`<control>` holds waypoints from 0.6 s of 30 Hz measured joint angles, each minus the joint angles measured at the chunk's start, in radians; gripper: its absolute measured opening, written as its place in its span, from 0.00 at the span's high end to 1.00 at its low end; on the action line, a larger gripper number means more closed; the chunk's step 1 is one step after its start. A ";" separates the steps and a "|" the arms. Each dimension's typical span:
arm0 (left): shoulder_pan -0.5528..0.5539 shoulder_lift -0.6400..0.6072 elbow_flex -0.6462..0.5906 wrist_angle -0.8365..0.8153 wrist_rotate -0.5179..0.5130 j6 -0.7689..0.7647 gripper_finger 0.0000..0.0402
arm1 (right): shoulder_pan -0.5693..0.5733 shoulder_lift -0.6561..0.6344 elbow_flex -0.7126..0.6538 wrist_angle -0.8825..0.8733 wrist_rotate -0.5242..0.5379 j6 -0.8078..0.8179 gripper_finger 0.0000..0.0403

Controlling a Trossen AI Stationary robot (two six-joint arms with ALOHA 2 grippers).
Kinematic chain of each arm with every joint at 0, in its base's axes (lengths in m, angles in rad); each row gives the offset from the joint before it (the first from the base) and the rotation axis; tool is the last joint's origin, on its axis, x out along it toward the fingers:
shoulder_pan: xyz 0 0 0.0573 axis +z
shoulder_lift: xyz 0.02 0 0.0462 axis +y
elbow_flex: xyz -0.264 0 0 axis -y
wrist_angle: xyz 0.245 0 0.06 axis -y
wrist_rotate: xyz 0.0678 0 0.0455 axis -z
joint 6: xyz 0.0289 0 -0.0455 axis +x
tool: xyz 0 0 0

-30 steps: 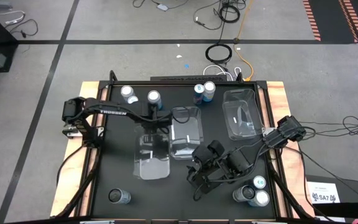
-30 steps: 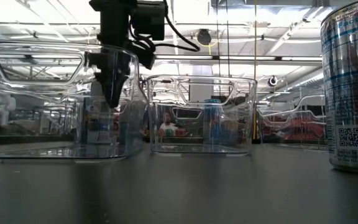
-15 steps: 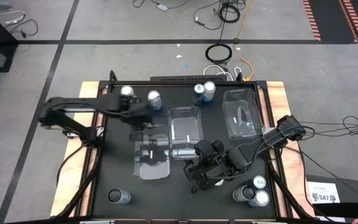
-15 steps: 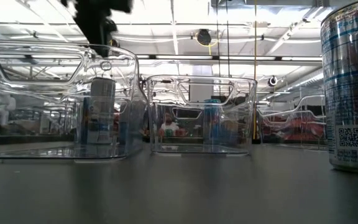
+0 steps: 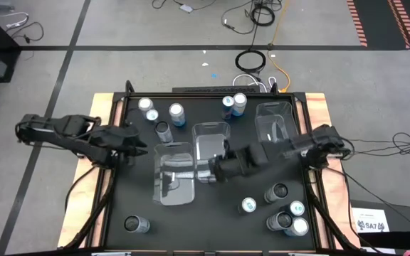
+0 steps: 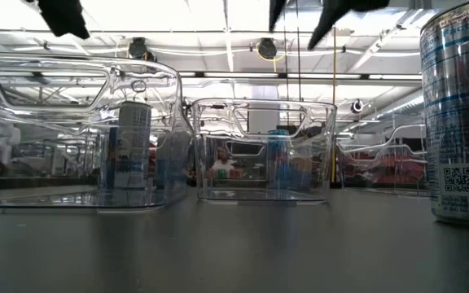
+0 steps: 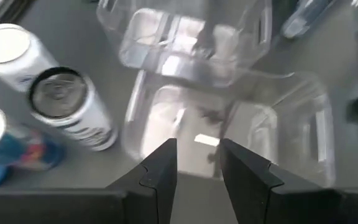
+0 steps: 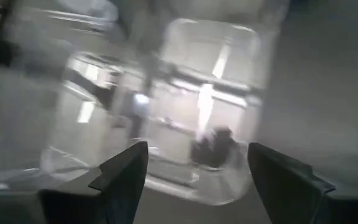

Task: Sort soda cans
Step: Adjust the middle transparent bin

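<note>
Cans mid-sort, bins nearly empty.
Right hand (image 5: pixel 216 169), fingers spread and empty, hangs over the middle bin (image 5: pixel 211 139); left hand (image 5: pixel 135 141) part open, moving at the side.

Three bins (image 5: pixel 173 174) (image 5: pixel 212 142) (image 5: pixel 275 128) stand mid-table in a row. Cans (image 5: pixel 161 112) cluster behind them; more cans (image 5: pixel 285 213) sit at the front right, one can (image 5: pixel 135 225) at the front left.

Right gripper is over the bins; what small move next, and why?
Probably swing the right gripper toward the small teal-topped metal can standing loose nearby: its fingers are open and empty above the middle clear plastic bin. The left gripper moves, part open, at left.
</note>
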 joint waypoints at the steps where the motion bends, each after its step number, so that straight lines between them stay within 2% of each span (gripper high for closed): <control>1: -0.018 -0.015 -0.015 0.019 -0.009 -0.026 0.67 | -0.031 0.000 0.000 -0.015 -0.031 -0.022 0.35; 6: -0.117 -0.037 -0.082 0.129 -0.053 -0.097 0.67 | -0.169 -0.001 -0.009 -0.070 -0.107 -0.155 0.37; 12: -0.210 -0.005 -0.128 0.219 -0.104 -0.156 0.67 | -0.283 0.001 -0.171 0.045 -0.284 -0.326 0.40; 18: -0.270 0.019 -0.131 0.219 -0.172 -0.244 0.67 | -0.378 0.000 -0.282 0.130 -0.304 -0.423 0.41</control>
